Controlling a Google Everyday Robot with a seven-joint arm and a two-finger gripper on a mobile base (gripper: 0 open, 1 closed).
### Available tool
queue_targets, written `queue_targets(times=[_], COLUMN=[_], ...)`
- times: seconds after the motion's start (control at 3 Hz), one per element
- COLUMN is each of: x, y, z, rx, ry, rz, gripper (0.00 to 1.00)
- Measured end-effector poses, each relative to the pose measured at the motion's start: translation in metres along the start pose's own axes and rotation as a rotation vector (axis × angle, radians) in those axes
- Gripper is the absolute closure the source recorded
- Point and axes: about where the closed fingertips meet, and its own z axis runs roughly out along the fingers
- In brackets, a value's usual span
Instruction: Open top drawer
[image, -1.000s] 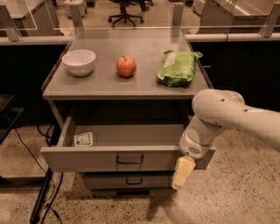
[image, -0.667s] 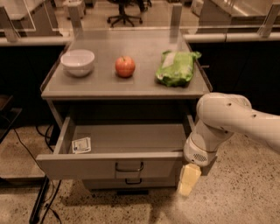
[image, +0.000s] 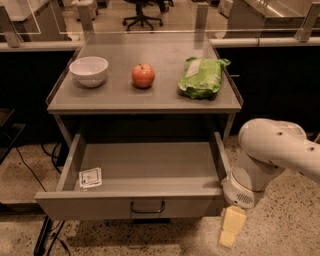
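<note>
card (image: 90, 177) – lies at 9 o'clock in the tray | top drawer (image: 100, 208) – stands drawn well out under the tabletop; we judge the task near done | handle (image: 147, 207) – free, front centre | gripper (image: 231, 227) – hangs at the drawer's 4 o'clock corner, pointing down, holding nothing (spread or pressed together, we cannot tell); arm bent clear of the front

Speckled stone floor (image: 292, 232) under my fingers (image: 232, 222), low right; grey surface (image: 116, 96) up-left of them; office chair (image: 142, 17) far beyond; dim warm light.
</note>
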Motion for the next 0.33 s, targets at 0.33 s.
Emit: queue_targets(times=[0.33], x=[0.0035], y=[0.0020], z=[-0.0009], rx=[-0.005], ry=[0.005], rz=[0.004], gripper=[0.00])
